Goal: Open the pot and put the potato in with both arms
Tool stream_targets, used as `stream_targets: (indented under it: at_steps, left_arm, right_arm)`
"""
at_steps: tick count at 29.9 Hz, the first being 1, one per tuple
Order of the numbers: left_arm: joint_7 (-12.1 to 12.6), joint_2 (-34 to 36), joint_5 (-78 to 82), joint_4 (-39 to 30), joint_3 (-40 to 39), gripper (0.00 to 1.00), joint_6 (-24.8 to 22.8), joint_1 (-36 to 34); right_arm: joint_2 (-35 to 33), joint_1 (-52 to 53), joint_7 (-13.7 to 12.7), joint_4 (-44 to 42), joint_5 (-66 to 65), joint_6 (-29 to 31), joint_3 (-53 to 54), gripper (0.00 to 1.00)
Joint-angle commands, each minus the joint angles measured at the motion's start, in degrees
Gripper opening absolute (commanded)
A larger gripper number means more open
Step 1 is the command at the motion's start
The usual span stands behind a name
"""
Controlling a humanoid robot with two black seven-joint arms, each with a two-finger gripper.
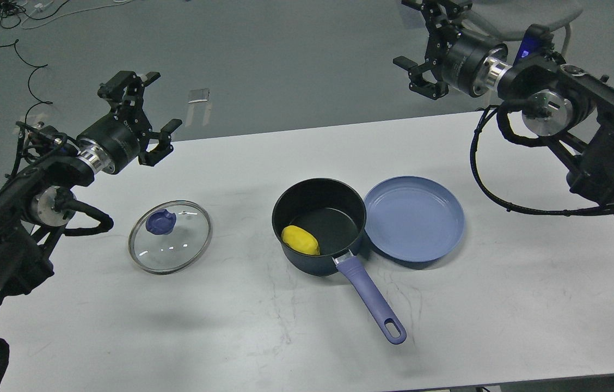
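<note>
On the white table (pixel 503 305), the potato (pixel 300 240) sits in the lidless pot (pixel 292 204); both end effectors, left (pixel 146 111) and right (pixel 421 54), gape empty.

navy pot (pixel 290 209), yellow potato (pixel 300 240), blue plate (pixel 415 218)

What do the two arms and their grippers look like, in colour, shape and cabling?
Both arms are black and jointed, with silver wrist rings and round silver joint discs. Looped black cables hang from each. The left gripper and right gripper are black skeletal fingers on thick cylindrical bases. A blue light glows on the right arm.
</note>
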Motion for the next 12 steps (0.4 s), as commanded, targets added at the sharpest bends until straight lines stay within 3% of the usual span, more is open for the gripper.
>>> stream_targets:
  at_steps: [1, 12]
  left_arm:
    - [-0.2, 0.2, 0.0, 0.0, 0.0, 0.98, 0.0, 0.6]
    - [-0.3, 0.3, -0.1, -0.1, -1.3, 0.98, 0.0, 1.2]
  right_arm:
    - [-0.1, -2.7, -0.1, -0.1, 0.0, 1.3, 3.6, 1.00]
    - [-0.1, -5.7, -0.1, -0.3, 0.1, 4.4, 5.7, 1.00]
